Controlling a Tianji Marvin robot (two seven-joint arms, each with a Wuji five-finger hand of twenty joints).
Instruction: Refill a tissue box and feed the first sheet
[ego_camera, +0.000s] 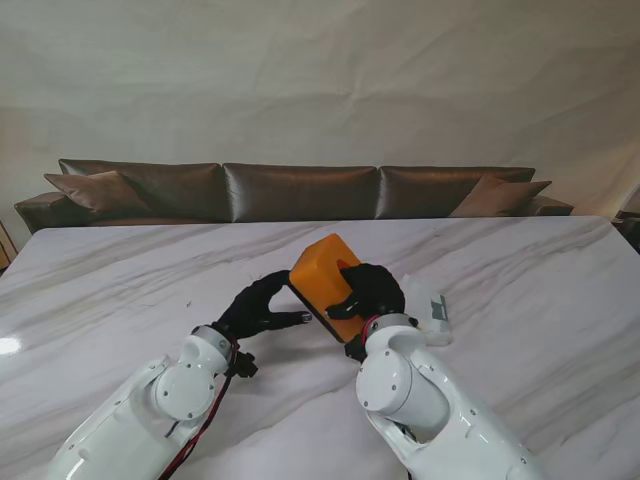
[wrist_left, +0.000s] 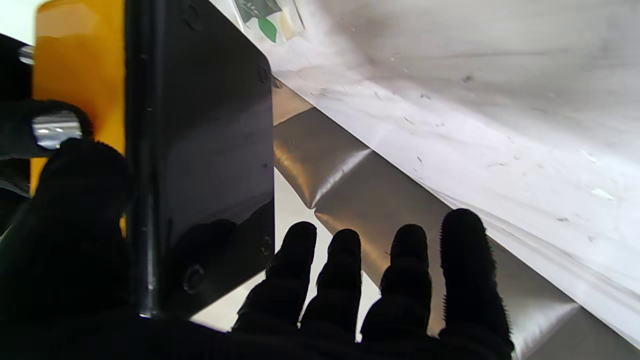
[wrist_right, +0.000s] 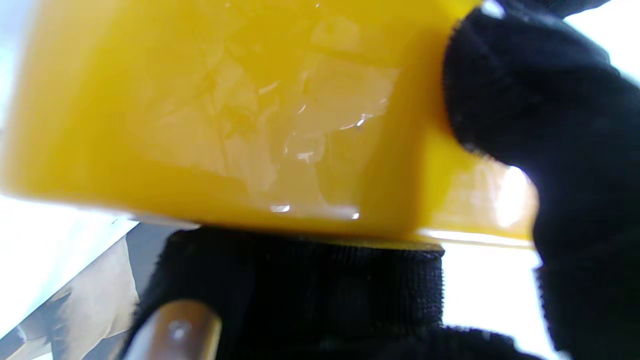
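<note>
One glossy orange-yellow plastic tissue box (ego_camera: 322, 281) with rounded corners is seen, lifted off the white marble-patterned table (ego_camera: 110, 290) and tilted on edge near the table's middle. One dark flat base panel (wrist_left: 210, 145) is fitted to the box's underside, turned toward the left wrist camera. Two black-gloved hands are counted. The box is clasped by the right hand (ego_camera: 371, 291), its fingers (wrist_right: 525, 100) wrapped over the yellow wall and others pressed beneath the edge. The left hand (ego_camera: 256, 306) is held just beside the box's left edge, its four fingers (wrist_left: 465, 260) stretched out side by side and free of the panel; whether its thumb is pressed on the box cannot be told.

One soft white tissue pack (ego_camera: 432, 313) with a green mark is laid on the table to the right of the box, partly hidden by the right arm. One long brown leather sofa (ego_camera: 300, 190) with cushions is set beyond the table's far edge, before a pale draped backdrop.

On the opaque yellow wall only crinkled pale reflections are glimpsed; what the box contains cannot be told.
</note>
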